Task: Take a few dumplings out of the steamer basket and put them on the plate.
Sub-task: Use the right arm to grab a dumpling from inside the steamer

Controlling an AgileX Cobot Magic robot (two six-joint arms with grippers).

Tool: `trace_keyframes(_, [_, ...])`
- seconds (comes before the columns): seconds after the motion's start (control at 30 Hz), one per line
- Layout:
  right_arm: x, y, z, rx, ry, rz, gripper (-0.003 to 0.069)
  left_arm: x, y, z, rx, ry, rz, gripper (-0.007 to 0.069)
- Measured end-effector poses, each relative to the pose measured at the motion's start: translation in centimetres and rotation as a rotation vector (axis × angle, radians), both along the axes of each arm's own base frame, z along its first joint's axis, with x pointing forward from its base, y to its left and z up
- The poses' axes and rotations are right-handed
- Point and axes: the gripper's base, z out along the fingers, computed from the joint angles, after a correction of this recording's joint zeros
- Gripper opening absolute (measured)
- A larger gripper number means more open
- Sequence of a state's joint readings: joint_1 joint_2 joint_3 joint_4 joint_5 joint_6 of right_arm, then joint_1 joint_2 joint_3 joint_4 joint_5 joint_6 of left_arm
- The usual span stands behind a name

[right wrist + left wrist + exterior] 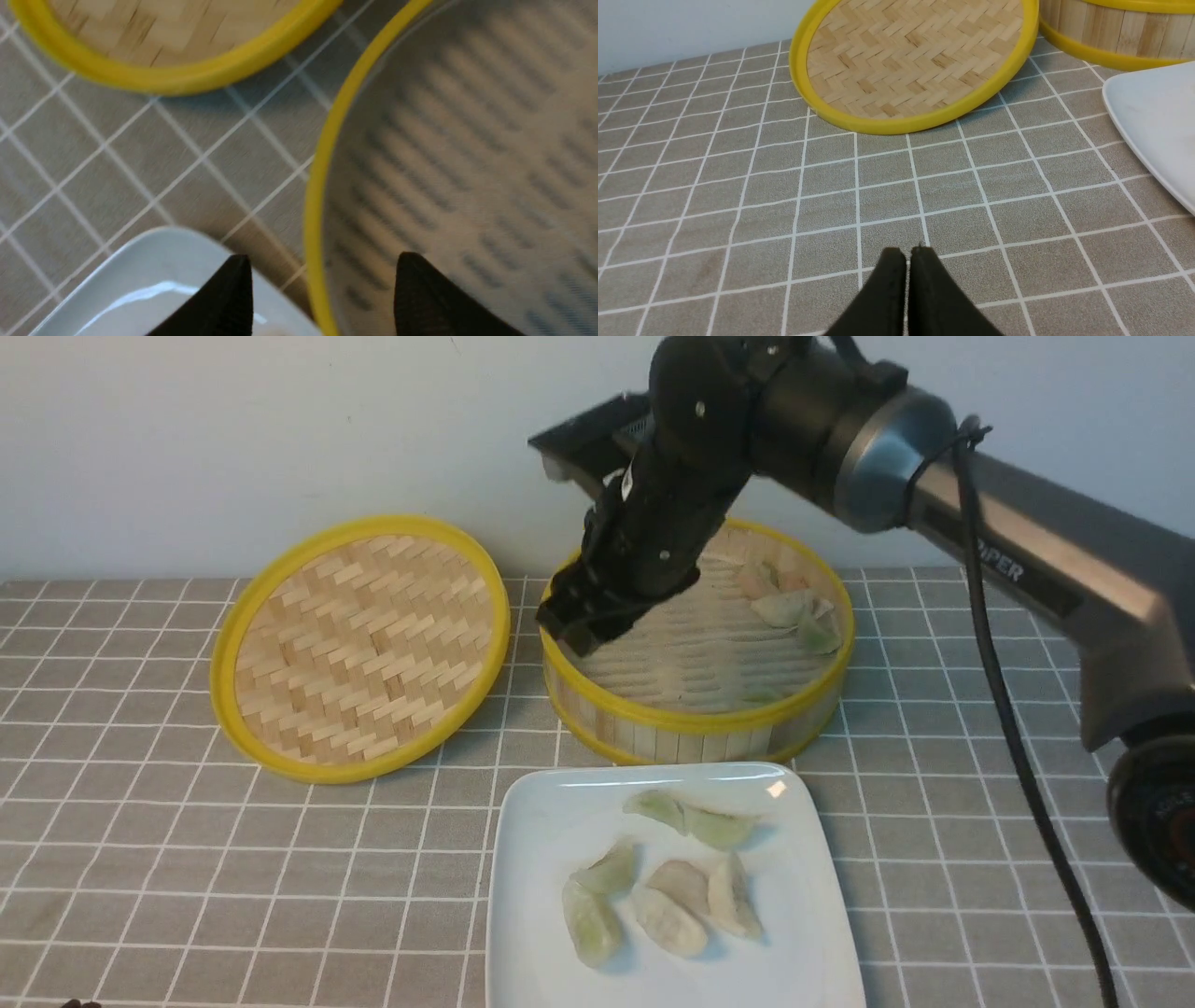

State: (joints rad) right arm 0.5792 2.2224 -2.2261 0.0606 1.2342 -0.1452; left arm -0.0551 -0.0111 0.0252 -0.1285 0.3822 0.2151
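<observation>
Across the grey checked surface (140, 859) three large things are laid out: a woven lid (359, 649) at far left, the steamer basket (695, 723) just to its right, and the white plate (532, 859) near, just in front of the basket.

Over the basket's left rim the right hand (583, 623) is held released, its fingers spread and nothing between them; the slatted floor below it is bare. The left hand (908, 254) is seen only from its own wrist, clenched with tips touching, low over the surface left of the plate.

About half a dozen are counted among the dumplings on the plate (667, 919), while the dumplings in the basket (789, 611) are gathered against its far right wall.

The step is judged to be a reach for another dumpling. The right hand should be carried across to the far right with the fingers kept wide, then lowered clear of the wall around a single dumpling at the edge of the cluster. The soft skin is probably easily torn, so a gentle grip across the thick middle is advised. The dumpling should be raised above the rim before being carried to a bare part of the plate.
</observation>
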Motion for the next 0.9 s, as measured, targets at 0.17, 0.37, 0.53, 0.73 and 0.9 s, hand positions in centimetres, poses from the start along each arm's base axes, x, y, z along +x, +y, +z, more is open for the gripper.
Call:
trace_keyframes(0.17, [1.6,-2.3,0.9,-0.016,-0.040,-0.075,0.0377,0.0,0.0,0.0,0.000,0.000,0.000,-0.0005])
trace_keyframes(0.37, [5.6,-7.0,-4.0,-0.036,0.065,-0.283,0.0377,0.0,0.0,0.0,0.000,0.000,0.000,-0.0005])
trace_keyframes(0.53, [6.9,-8.2,-7.7,-0.065,0.130,-0.329,0.0377,0.0,0.0,0.0,0.000,0.000,0.000,-0.0005])
trace_keyframes(0.73, [7.0,-7.7,-9.5,-0.079,0.163,-0.322,0.0377,0.0,0.0,0.0,0.000,0.000,0.000,-0.0005])
trace_keyframes(0.9, [6.3,-7.5,-7.9,-0.058,0.153,-0.327,0.0386,0.0,0.0,0.0,0.000,0.000,0.000,-0.0005])
